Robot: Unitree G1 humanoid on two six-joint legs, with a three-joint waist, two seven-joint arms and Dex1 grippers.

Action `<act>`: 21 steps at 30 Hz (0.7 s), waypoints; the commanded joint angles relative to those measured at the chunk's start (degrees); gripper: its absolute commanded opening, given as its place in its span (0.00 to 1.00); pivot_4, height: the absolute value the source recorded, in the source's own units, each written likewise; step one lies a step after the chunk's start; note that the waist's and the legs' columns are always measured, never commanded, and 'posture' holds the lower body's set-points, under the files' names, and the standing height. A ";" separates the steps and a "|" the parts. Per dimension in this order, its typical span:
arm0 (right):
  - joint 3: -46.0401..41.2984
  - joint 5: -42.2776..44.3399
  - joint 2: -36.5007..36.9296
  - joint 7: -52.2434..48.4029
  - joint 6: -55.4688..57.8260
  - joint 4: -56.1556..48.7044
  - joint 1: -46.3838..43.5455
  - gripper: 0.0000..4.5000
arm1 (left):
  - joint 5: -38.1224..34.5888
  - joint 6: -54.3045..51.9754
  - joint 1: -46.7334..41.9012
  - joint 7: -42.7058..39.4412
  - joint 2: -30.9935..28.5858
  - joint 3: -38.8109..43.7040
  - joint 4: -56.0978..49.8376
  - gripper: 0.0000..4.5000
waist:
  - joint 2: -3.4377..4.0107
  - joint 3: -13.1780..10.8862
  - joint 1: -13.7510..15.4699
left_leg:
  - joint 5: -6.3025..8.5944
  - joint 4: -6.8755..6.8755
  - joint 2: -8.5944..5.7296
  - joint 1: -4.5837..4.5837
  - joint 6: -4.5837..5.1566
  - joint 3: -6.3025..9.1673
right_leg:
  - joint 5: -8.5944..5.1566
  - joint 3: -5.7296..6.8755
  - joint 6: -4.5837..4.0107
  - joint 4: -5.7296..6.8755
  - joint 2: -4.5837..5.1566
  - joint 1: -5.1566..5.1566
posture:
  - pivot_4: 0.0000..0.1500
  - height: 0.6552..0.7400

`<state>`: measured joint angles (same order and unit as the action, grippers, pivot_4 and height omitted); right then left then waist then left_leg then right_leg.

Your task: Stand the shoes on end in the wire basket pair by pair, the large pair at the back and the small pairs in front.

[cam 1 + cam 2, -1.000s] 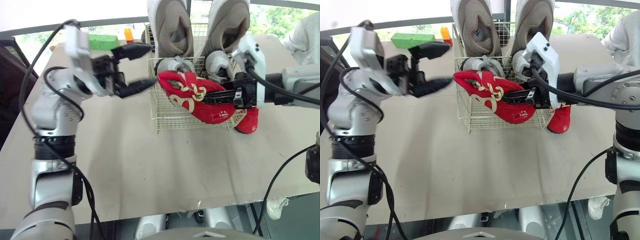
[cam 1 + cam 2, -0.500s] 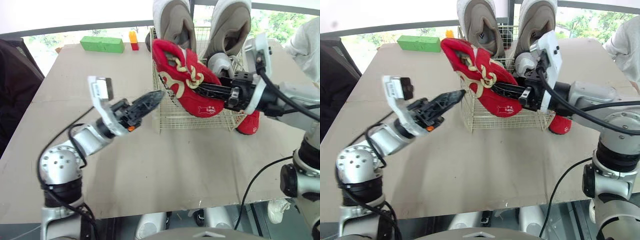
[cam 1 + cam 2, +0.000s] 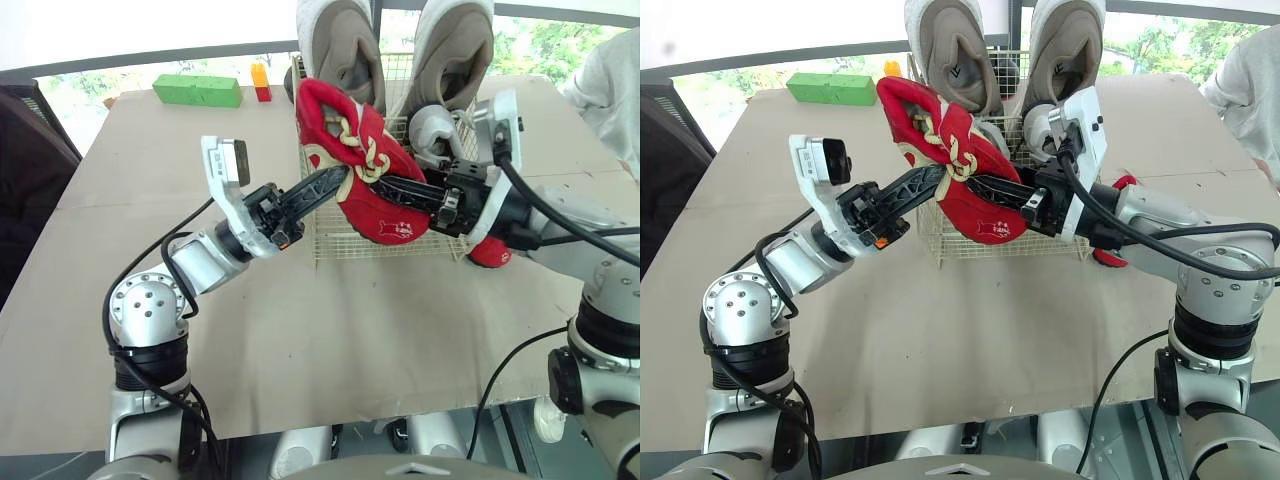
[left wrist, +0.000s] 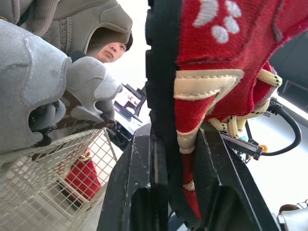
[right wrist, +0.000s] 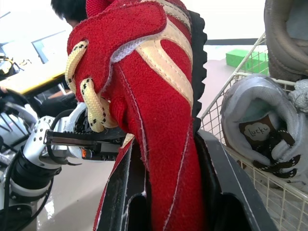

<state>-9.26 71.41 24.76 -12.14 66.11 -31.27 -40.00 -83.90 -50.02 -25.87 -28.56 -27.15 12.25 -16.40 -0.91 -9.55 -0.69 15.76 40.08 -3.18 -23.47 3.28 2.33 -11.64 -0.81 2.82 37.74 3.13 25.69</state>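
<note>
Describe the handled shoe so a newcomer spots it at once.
Start at the wire basket on the table. Raised at its front left corner, in the jaws of the left gripper and right gripper, is the red shoe. The basketed grey shoes differ in colour, and its red twin sits on the table.

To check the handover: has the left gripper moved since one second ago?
Yes. The left gripper has moved right, from clear of the wire basket's left side to its front left corner, onto the red shoe.
</note>
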 commanded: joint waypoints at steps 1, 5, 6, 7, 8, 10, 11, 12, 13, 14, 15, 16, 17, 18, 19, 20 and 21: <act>1.17 -1.01 2.21 -3.10 -4.55 -8.01 2.48 0.49 | 5.44 2.70 -2.61 -6.38 -4.17 1.91 0.08 0.09 | 0.04 -0.02 0.00 | 0.00 0.00 0.00 0.00 0.00 0.00 | 0.00 0.00 0.00 0.00 0.00 0.00 | 1.00 1.00; 0.13 -12.16 9.07 -8.41 -12.94 -16.16 11.80 0.94 | 14.09 6.41 -7.39 -16.41 -11.27 2.54 2.49 0.09 | 0.03 -0.02 0.25 | 0.00 -0.10 0.00 0.00 0.00 -0.02 | -0.01 0.04 0.00 -0.10 -0.15 0.02 | 1.00 1.00; -1.23 -13.88 10.79 -10.16 -14.88 -17.66 15.23 0.98 | 16.46 7.30 -8.78 -18.52 -13.01 2.16 3.49 0.09 | 0.02 -0.02 0.45 | 0.00 -0.10 -0.01 -0.01 0.00 -0.03 | -0.01 0.06 0.01 -0.12 -0.15 0.00 | 1.00 1.00; -2.77 -14.45 12.50 -11.65 -16.00 -18.50 18.44 0.98 | 19.10 8.36 -9.76 -20.85 -14.68 1.39 4.30 0.09 | 0.02 -0.02 0.57 | 0.00 -0.09 -0.01 -0.02 0.01 -0.02 | -0.01 0.09 0.01 -0.16 -0.17 -0.03 | 1.00 1.00; -3.64 -14.69 13.61 -12.63 -17.01 -18.82 20.64 0.98 | 20.81 8.99 -10.32 -22.51 -15.64 0.84 4.90 0.09 | 0.02 -0.02 0.61 | 0.01 -0.09 -0.03 -0.02 0.02 -0.03 | -0.01 0.09 0.01 -0.19 -0.23 -0.05 | 1.00 1.00; -7.61 -15.66 16.44 -15.02 -19.15 -19.46 25.87 0.98 | 30.91 16.97 -10.12 -30.06 -18.63 -3.25 6.27 0.09 | 0.02 -0.02 0.63 | 0.06 -0.10 -0.02 0.06 0.11 -0.25 | -0.02 0.02 0.01 -0.21 -0.14 -0.08 | 1.00 1.00; -9.39 -16.23 17.70 -16.28 -20.09 -19.75 28.46 0.98 | 34.30 19.29 -10.21 -31.77 -19.03 -4.85 7.22 0.09 | 0.03 -0.02 0.58 | 0.08 -0.10 -0.02 0.10 0.15 -0.32 | -0.02 -0.02 0.01 -0.25 -0.06 -0.13 | 1.00 1.00; -10.50 -16.54 18.61 -17.12 -20.90 -19.93 30.29 0.98 | 36.48 20.72 -10.33 -32.89 -19.09 -5.78 8.03 0.09 | 0.04 -0.03 0.64 | 0.10 -0.13 -0.01 0.17 0.18 -0.38 | -0.02 -0.08 0.01 -0.29 -0.05 -0.20 | 1.00 1.00; -11.50 -17.15 19.53 -17.70 -21.46 -19.71 31.96 0.98 | 39.51 23.67 -10.55 -33.91 -18.16 -7.49 8.72 0.09 | 0.02 -0.04 0.67 | 0.12 -0.23 -0.01 0.33 0.21 -0.40 | -0.02 -0.09 0.00 -0.38 -0.03 -0.34 | 1.00 1.00; -12.14 -17.55 20.19 -18.08 -22.00 -19.48 33.14 0.98 | 41.82 25.96 -10.73 -34.85 -17.41 -8.68 9.26 0.09 | 0.02 -0.04 0.65 | 0.21 -0.40 0.05 0.65 0.38 -0.40 | -0.02 -0.10 0.00 -0.64 -0.03 -0.67 | 1.00 1.00; -12.56 -17.94 20.71 -18.39 -22.49 -19.37 33.94 0.98 | 44.54 28.75 -11.02 -35.15 -16.09 -10.09 10.14 0.09 | 0.01 -0.05 0.67 | 0.25 -0.56 0.07 0.79 0.44 -0.38 | -0.02 -0.11 0.00 -0.78 -0.03 -0.79 | 1.00 1.00; -12.95 -18.06 21.12 -18.77 -23.05 -19.50 34.72 0.98 | 47.37 32.01 -11.21 -35.84 -14.77 -11.54 11.33 0.09 | 0.02 -0.04 0.80 | 0.26 -0.67 0.10 0.83 0.46 -0.35 | -0.01 -0.15 -0.01 -0.95 -0.03 -0.84 | 1.00 1.00; -13.26 -18.03 21.42 -19.11 -23.60 -19.73 35.41 0.98 | 49.55 34.34 -11.42 -35.96 -13.59 -12.42 12.51 0.09 | 0.01 -0.04 1.00 | 0.25 -0.67 0.11 0.83 0.44 -0.33 | -0.01 -0.17 -0.01 -0.95 -0.02 -0.87 | 1.00 1.00; -13.49 -17.98 21.66 -19.32 -24.04 -20.00 36.03 0.98 | 51.05 36.12 -11.64 -36.25 -12.59 -12.83 13.53 0.09 | 0.01 -0.04 1.11 | 0.23 -0.68 0.13 0.83 0.41 -0.30 | -0.01 -0.15 0.00 -0.97 -0.01 -0.87 | 1.00 1.00; -13.61 -17.95 21.82 -19.46 -24.39 -20.16 36.45 0.98 | 51.90 37.20 -11.78 -36.57 -11.98 -12.93 14.22 0.09 | 0.01 -0.04 1.19 | 0.16 -0.71 0.14 0.83 0.28 -0.30 | -0.01 -0.17 0.00 -0.98 -0.01 -0.86 | 1.00 1.00; -13.89 -18.11 22.22 -19.44 -24.33 -20.42 37.44 0.98 | 52.46 38.31 -12.20 -36.93 -11.14 -12.89 15.02 0.09 | 0.01 -0.04 1.25 | 0.15 -0.75 0.14 0.83 0.26 -0.30 | -0.01 -0.18 0.00 -0.98 -0.01 -0.85 | 1.00 1.00; -14.02 -18.88 22.61 -19.23 -24.31 -20.51 38.42 0.98 | 53.54 39.96 -12.62 -36.90 -10.23 -12.86 15.85 0.09 | 0.01 -0.05 1.35 | 0.14 -0.76 0.16 0.80 0.25 -0.30 | -0.01 -0.17 0.00 -0.99 -0.01 -0.83 | 1.00 1.00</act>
<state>-21.28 53.06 46.59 -31.05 43.08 -50.05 -2.20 -31.44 -13.54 -36.63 -65.13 -37.70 -1.83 -0.52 -0.90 -9.59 0.65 15.89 39.31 -3.01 -22.72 3.53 2.03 -11.65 -0.98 2.82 36.75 3.13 24.91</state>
